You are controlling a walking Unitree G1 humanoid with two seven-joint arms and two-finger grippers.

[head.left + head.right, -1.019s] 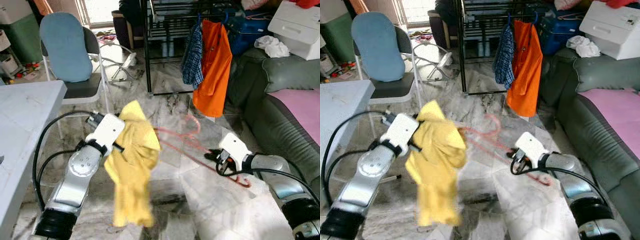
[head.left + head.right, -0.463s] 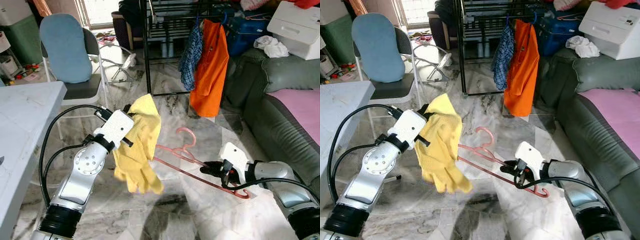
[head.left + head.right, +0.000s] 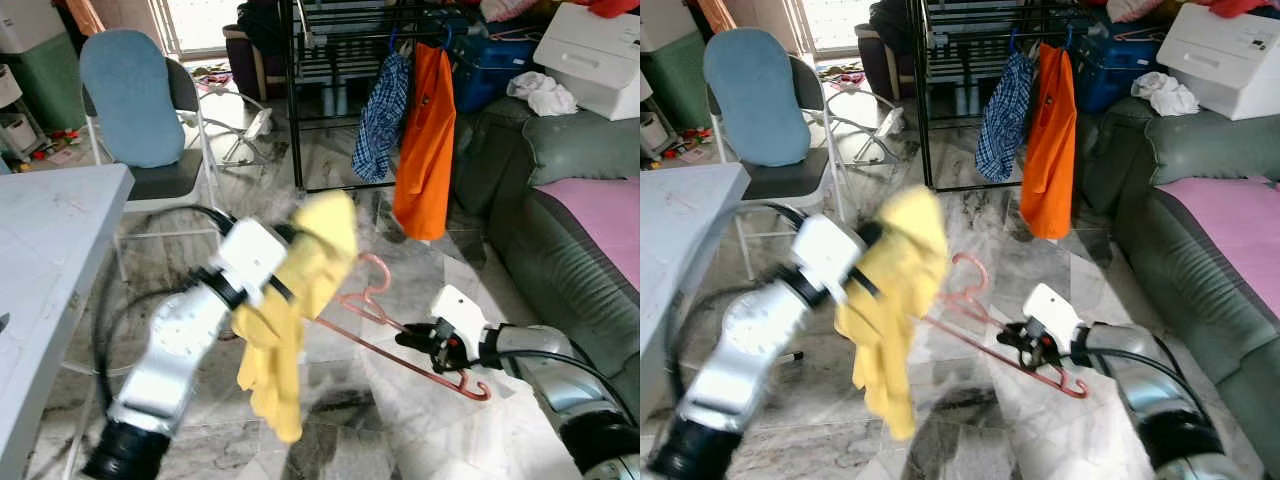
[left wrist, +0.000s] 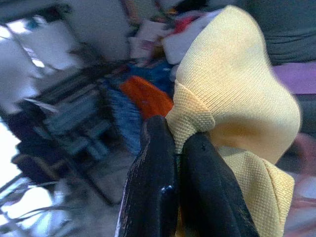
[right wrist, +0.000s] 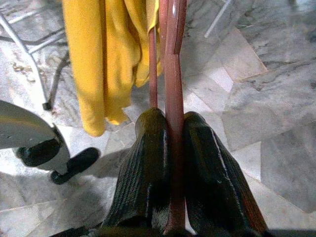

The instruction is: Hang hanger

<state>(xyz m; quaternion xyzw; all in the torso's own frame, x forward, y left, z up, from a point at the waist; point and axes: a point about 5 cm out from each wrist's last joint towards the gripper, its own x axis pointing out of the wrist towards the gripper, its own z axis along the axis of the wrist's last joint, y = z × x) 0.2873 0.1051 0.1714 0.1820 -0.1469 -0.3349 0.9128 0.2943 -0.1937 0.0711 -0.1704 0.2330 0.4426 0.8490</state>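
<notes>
No text, label, brand, number or sign can be read on anything in these views.

Marble floor (image 3: 420, 400) under blue chair (image 3: 135, 100)
</notes>
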